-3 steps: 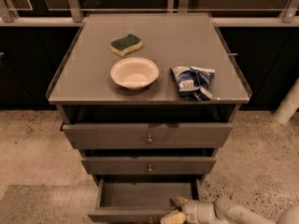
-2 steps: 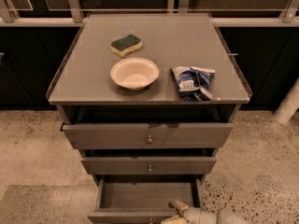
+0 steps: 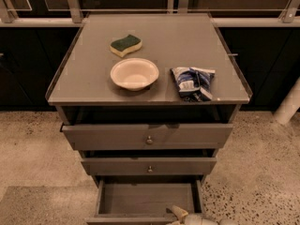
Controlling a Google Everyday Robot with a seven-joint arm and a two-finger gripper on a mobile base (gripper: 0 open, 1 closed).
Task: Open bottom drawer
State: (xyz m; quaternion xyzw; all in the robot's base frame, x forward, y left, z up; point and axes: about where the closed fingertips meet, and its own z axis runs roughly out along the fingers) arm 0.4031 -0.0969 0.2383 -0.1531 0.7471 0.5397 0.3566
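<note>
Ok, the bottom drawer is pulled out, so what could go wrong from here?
1. The end effector sits right at the front edge of the bottom drawer. A sideways or forward move may skew the drawer or push it shut.
2. The middle drawer front stands slightly proud above. An arm rising close to the cabinet might catch it and jolt the bowl on top.

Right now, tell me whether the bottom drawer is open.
Open: the bottom drawer is pulled out, its inside showing. The gripper sits at its front edge.
</note>
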